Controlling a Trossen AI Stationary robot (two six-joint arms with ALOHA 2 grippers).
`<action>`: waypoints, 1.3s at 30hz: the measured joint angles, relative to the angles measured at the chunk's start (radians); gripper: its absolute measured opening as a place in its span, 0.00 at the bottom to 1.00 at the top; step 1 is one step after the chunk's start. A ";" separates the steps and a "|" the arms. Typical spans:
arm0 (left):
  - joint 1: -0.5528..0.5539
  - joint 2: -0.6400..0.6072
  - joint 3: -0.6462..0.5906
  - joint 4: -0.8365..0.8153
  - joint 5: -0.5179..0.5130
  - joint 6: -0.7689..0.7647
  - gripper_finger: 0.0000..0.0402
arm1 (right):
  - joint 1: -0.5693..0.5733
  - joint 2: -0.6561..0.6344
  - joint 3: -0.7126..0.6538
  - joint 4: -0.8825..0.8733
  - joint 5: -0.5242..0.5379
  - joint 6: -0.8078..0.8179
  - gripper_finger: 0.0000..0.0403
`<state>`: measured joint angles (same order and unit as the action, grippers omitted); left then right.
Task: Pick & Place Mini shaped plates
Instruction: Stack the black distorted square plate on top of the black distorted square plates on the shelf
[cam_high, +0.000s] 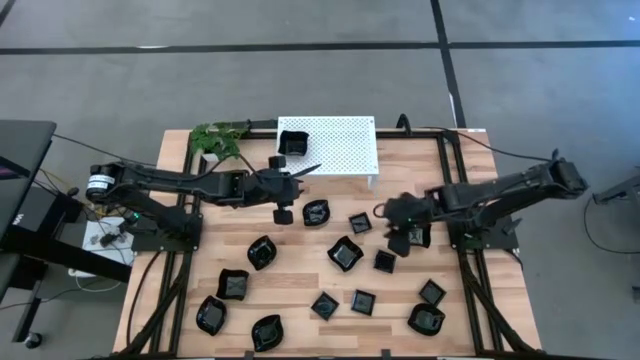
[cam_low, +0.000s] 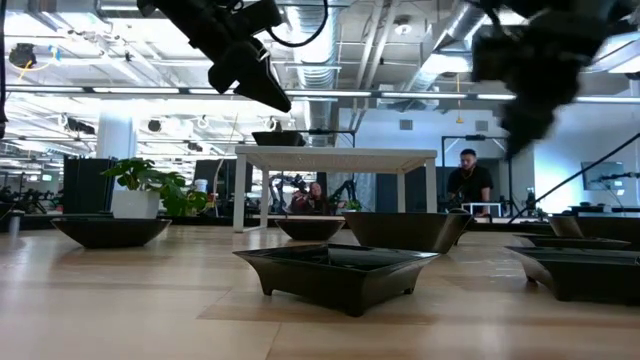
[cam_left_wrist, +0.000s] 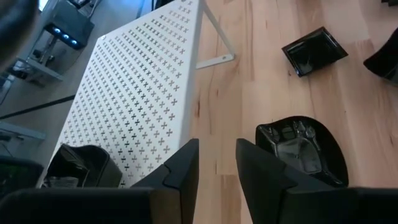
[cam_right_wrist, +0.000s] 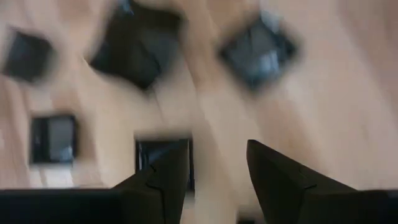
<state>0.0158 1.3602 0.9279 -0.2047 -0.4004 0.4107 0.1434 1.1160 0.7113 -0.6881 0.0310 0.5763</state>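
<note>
Several mini shaped plates, small glossy black dishes, lie scattered on the wooden table (cam_high: 300, 300). One more plate (cam_high: 293, 142) rests on the white perforated rack (cam_high: 335, 145). My left gripper (cam_high: 303, 172) hovers open at the rack's near edge and holds nothing; a rounded plate (cam_left_wrist: 305, 149) lies on the table beside its fingers. My right gripper (cam_high: 400, 240) points down, open and empty, above the plates right of centre. In its blurred wrist view a square plate (cam_right_wrist: 158, 155) lies just beside one finger.
A potted plant (cam_high: 218, 138) stands at the far left corner beside the rack. Black frame rails (cam_high: 452, 170) run along both sides of the table. In the low view, people sit in the room (cam_low: 470, 180) beyond the table.
</note>
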 joint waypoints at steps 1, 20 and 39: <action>0.000 0.000 0.000 0.000 0.000 0.000 0.27 | 0.015 0.000 0.000 -0.044 -0.009 0.040 0.39; 0.000 0.000 -0.001 0.003 0.000 0.000 0.26 | 0.253 0.002 -0.071 -0.223 0.040 0.365 0.37; 0.000 0.000 -0.001 0.004 0.000 0.000 0.26 | 0.240 0.002 -0.229 -0.138 0.102 0.383 0.35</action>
<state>0.0158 1.3602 0.9272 -0.2008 -0.4000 0.4103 0.3836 1.1183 0.4820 -0.8261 0.1333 0.9596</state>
